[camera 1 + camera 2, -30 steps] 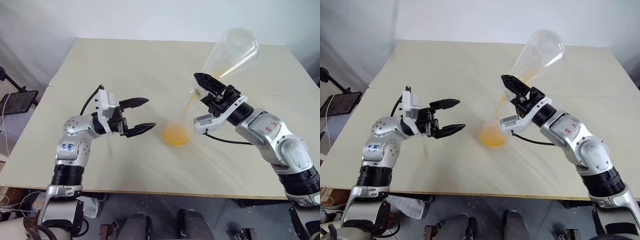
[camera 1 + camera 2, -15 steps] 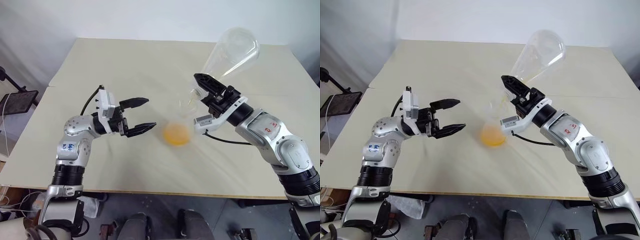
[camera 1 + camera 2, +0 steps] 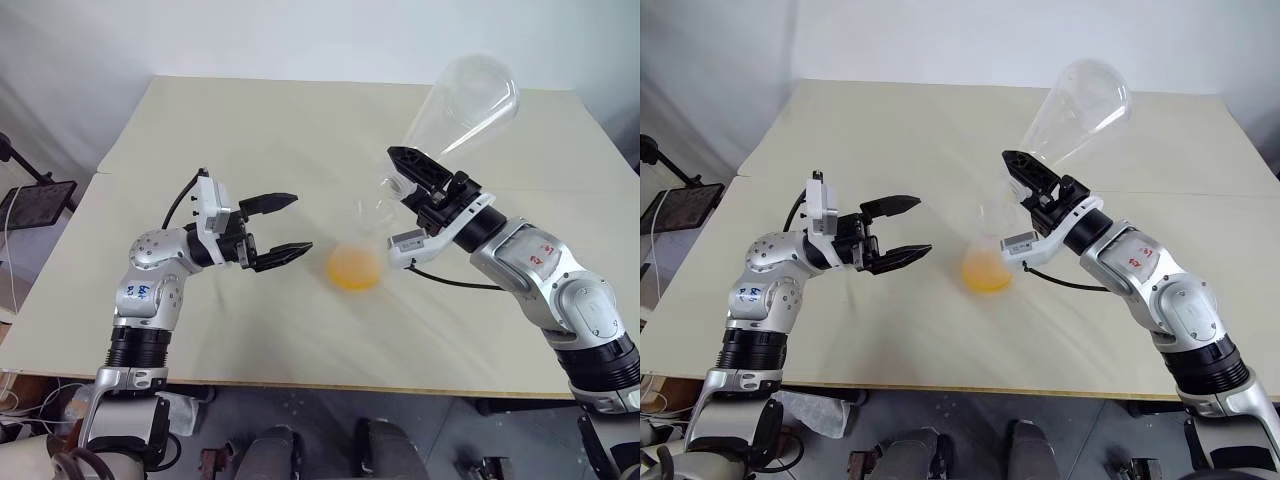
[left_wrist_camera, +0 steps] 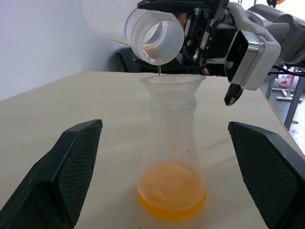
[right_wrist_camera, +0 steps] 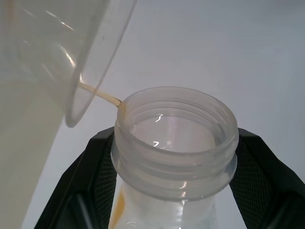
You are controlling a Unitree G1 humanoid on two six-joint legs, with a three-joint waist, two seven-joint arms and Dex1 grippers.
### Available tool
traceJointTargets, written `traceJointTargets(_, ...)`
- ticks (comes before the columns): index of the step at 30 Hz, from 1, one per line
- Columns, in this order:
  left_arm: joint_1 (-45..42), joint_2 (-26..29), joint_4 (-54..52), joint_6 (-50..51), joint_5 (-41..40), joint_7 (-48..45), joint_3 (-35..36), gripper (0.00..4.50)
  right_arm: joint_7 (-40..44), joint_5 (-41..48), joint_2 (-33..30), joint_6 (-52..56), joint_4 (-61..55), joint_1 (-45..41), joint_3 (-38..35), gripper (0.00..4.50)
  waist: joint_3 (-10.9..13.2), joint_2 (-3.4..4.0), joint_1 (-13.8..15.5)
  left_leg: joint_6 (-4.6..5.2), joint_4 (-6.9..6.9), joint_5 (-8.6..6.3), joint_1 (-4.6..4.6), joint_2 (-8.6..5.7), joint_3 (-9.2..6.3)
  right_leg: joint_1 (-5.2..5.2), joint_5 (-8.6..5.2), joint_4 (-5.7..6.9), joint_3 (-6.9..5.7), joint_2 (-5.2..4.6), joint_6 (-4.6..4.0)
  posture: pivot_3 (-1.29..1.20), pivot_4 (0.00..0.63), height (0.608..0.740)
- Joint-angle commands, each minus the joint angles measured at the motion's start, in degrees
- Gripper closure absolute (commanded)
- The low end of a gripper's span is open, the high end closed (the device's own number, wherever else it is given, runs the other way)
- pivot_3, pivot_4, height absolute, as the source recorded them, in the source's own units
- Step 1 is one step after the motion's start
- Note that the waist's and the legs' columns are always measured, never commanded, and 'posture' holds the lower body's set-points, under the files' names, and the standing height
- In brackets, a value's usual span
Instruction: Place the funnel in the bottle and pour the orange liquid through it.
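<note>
The small clear bottle (image 4: 172, 138) stands upright mid-table with the orange liquid (image 3: 353, 268) pooled in its flared base. In its neck sits the clear funnel (image 4: 172, 82). My right gripper (image 3: 402, 178) is shut on the neck of a large clear conical flask (image 3: 466, 98). The flask is tipped with its mouth (image 4: 155, 34) just above the funnel, and it looks empty. A thin orange thread (image 5: 101, 94) runs from its mouth to the funnel's rim. My left gripper (image 3: 300, 223) hovers open to the left of the bottle, level with it and apart from it.
The beige table (image 3: 250, 120) has bare surface on all sides of the bottle. Its front edge (image 3: 300, 384) runs just below my arms. A black stand (image 3: 30, 205) sits off the table's left side.
The flask held orange liquid and poured a steady stream a second ago. Now it looks drained, with only a thin trickle. Neither arm has moved.
</note>
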Motion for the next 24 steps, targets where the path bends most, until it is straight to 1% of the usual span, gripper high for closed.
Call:
traceJointTargets(1, -1.23, 0.26, -0.82, -1.04, -0.14, -0.43, 0.45, 0.00, -0.26, 1.98, 0.76, 0.96, -2.22, -0.13, -2.45, 1.68, 0.00, 0.00, 0.01, 0.00, 0.00, 0.00, 0.00, 0.00, 0.00, 0.00, 0.00, 0.00, 0.00, 0.00, 0.00, 0.00, 0.150, 0.740)
traceJointTargets(2, -1.32, 0.30, -0.66, -1.07, -0.13, -0.50, 0.48, 0.00, -0.03, 2.36, 1.03, 1.14, -2.21, -0.20, -2.50, 1.68, 0.00, 0.00, 0.02, 0.00, 0.00, 0.00, 0.00, 0.00, 0.00, 0.00, 0.00, 0.00, -0.01, 0.00, 0.00, 0.00, 0.150, 0.740)
traceJointTargets(7, -1.47, 0.56, -0.24, -1.22, -0.08, -0.85, 0.62, 0.00, 5.93, 12.91, 5.30, 5.57, -3.16, 0.54, -4.24, 1.68, 0.00, 0.00, -0.01, 0.00, 0.00, 0.00, 0.00, 0.00, 0.00, 0.00, 0.00, 0.00, -0.01, 0.01, 0.00, 0.00, 0.150, 0.740)
traceJointTargets(9, -1.76, 0.56, -0.09, -1.21, 0.00, -0.87, 0.55, 0.00, 8.46, 17.27, 7.45, 8.76, -3.92, 1.05, -5.54, 1.68, 0.00, 0.00, 0.04, 0.00, 0.01, 0.00, 0.00, 0.00, -0.02, 0.01, 0.00, 0.02, -0.03, 0.01, 0.00, 0.00, 0.150, 0.740)
traceJointTargets(12, -2.30, 0.74, 0.26, -1.12, 0.04, -1.14, 0.51, 0.00, 12.88, 24.86, 11.26, 16.53, -5.83, 1.66, -8.69, 1.68, 0.00, 0.00, 0.07, 0.00, 0.02, 0.00, 0.00, 0.00, -0.03, 0.02, 0.00, 0.02, -0.03, 0.00, 0.00, 0.00, 0.150, 0.740)
traceJointTargets(16, -2.78, 1.21, 0.88, -0.98, 0.16, -1.92, 0.51, 0.00, 17.19, 37.47, 17.58, 34.19, -10.64, 0.90, -17.55, 1.68, 0.00, 0.00, 0.15, 0.00, 0.02, 0.00, 0.00, 0.00, -0.05, 0.01, 0.00, 0.05, -0.05, 0.00, 0.00, 0.00, 0.150, 0.740)
traceJointTargets(17, -2.90, 1.28, 1.02, -0.92, 0.18, -2.13, 0.45, 0.00, 17.65, 40.00, 18.25, 38.10, -11.63, 0.60, -20.04, 1.68, 0.00, 0.00, 0.16, 0.00, 0.02, 0.00, 0.00, 0.00, -0.08, 0.02, 0.00, 0.06, -0.05, -0.01, 0.00, 0.00, 0.150, 0.740)
traceJointTargets(19, -3.21, 1.19, 1.44, -0.95, 0.26, -2.35, 0.23, 0.00, 17.93, 47.24, 20.08, 47.30, -12.77, -0.59, -27.57, 1.68, 0.00, 0.00, 0.21, 0.01, 0.03, 0.00, 0.00, -0.03, -0.08, 0.02, 0.00, 0.08, -0.05, -0.03, 0.00, 0.00, 0.150, 0.740)
traceJointTargets(22, -3.57, 0.95, 1.94, -1.06, 0.33, -2.61, 0.03, 0.00, 16.69, 53.55, 20.36, 54.04, -12.61, -1.54, -34.56, 1.68, 0.00, 0.00, 0.26, 0.01, 0.02, 0.00, -0.01, -0.05, -0.12, 0.03, 0.00, 0.09, -0.05, -0.06, 0.00, 0.00, 0.150, 0.740)
traceJointTargets(23, -3.66, 0.79, 2.05, -1.04, 0.33, -2.66, -0.06, 0.00, 16.16, 56.53, 20.73, 55.87, -11.57, -2.03, -37.93, 1.68, 0.00, 0.00, 0.18, 0.01, 0.00, 0.00, 0.00, -0.05, -0.14, 0.03, 0.00, 0.09, -0.03, -0.06, 0.00, 0.00, 0.150, 0.740)
traceJointTargets(24, -3.77, 0.46, 2.26, -1.06, 0.35, -2.77, -0.29, 0.00, 15.71, 60.69, 21.09, 59.38, -8.44, -2.64, -43.42, 1.68, 0.00, 0.00, 0.13, 0.01, -0.03, 0.00, 0.00, -0.06, -0.13, 0.01, 0.00, 0.09, -0.02, -0.06, 0.00, 0.00, 0.150, 0.740)
